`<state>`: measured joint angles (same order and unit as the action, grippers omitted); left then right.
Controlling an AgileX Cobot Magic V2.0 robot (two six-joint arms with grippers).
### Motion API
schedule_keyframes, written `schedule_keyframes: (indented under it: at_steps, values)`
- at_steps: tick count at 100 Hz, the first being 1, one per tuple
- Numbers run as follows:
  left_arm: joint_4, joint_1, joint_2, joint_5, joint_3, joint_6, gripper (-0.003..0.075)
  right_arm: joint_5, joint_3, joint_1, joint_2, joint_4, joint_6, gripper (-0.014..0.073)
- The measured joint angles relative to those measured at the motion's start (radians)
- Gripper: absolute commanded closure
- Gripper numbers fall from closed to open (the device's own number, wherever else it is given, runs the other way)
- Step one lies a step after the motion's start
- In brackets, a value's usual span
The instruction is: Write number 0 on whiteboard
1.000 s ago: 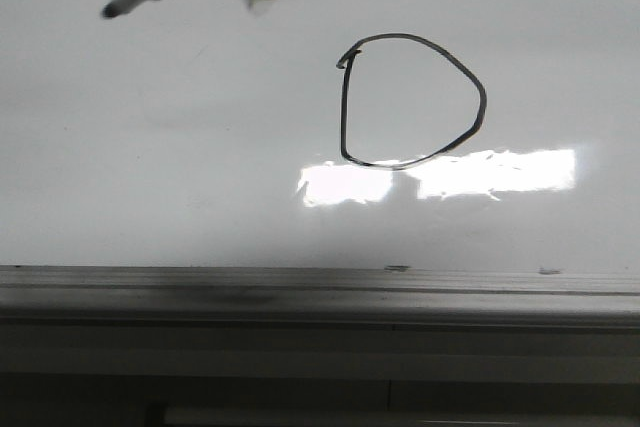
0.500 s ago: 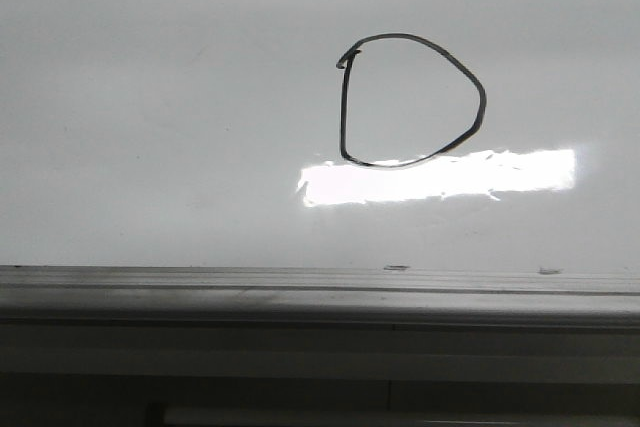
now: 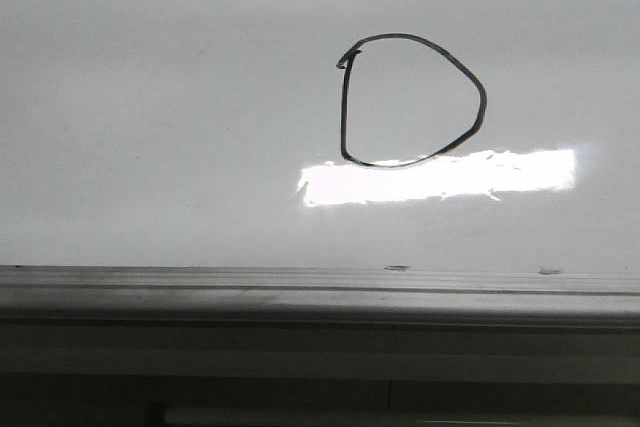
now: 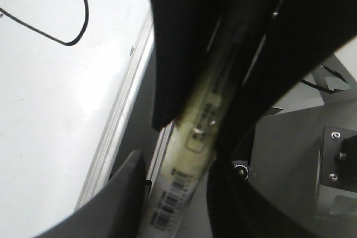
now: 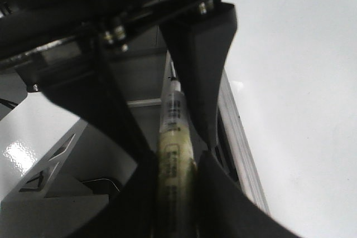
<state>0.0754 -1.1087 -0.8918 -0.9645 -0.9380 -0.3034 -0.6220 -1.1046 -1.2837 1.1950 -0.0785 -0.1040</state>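
Observation:
The whiteboard (image 3: 150,147) fills the front view, and the number 0 (image 3: 345,117) stands on it right of centre as a thin black closed loop with a small hook at its top left. Neither gripper shows in that view. In the left wrist view my left gripper (image 4: 206,110) is shut on a pale marker (image 4: 189,160) with a barcode, off the board's edge; part of the number 0 (image 4: 86,15) and the whiteboard (image 4: 44,110) show beside it. In the right wrist view my right gripper (image 5: 175,137) is shut on a marker (image 5: 175,154), beside the whiteboard (image 5: 301,82).
A grey metal ledge (image 3: 300,292) runs along the board's lower edge, with small dark specks on it. A bright glare strip (image 3: 440,175) lies just under the 0. Grey robot base parts (image 4: 312,154) sit behind the left gripper.
One second ago a held marker with its black tip stood at the top left of the front view. It has left that view. The drawn loop is unchanged.

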Motion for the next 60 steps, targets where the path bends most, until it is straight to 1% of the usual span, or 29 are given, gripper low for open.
schedule_keyframes:
  at_steps: [11, 23, 29, 36, 48, 53, 55, 60]
  values:
    - [-0.012, 0.000, 0.000, -0.003, 0.000, -0.017, 0.0739, -0.004, -0.001, -0.002, 0.000, 0.004, -0.004, 0.0643]
    - [-0.017, -0.002, 0.000, -0.005, 0.000, -0.049, 0.0740, -0.008, -0.003, -0.003, 0.000, 0.006, -0.012, 0.0640]
    - [-0.017, -0.002, 0.000, -0.007, 0.000, -0.054, 0.0740, -0.008, -0.004, -0.003, 0.000, 0.006, -0.012, 0.0619]
    - [-0.017, -0.002, 0.000, -0.007, 0.000, -0.056, 0.0740, -0.010, -0.005, -0.003, 0.000, 0.006, -0.014, 0.0532]
    - [-0.010, -0.005, 0.000, -0.007, 0.000, -0.038, 0.0740, -0.005, -0.007, -0.003, 0.000, 0.003, -0.014, 0.0253]
    - [0.000, -0.005, 0.000, -0.004, 0.000, -0.009, 0.0740, 0.001, -0.007, -0.003, 0.000, -0.009, -0.014, 0.0165]
    - [0.002, -0.005, 0.000, 0.000, 0.000, 0.005, 0.0740, 0.001, -0.007, -0.003, 0.000, -0.016, -0.014, 0.0139]
    - [0.002, -0.005, 0.000, 0.016, 0.000, 0.033, 0.0740, 0.001, -0.007, -0.003, 0.000, -0.035, -0.014, 0.0111]
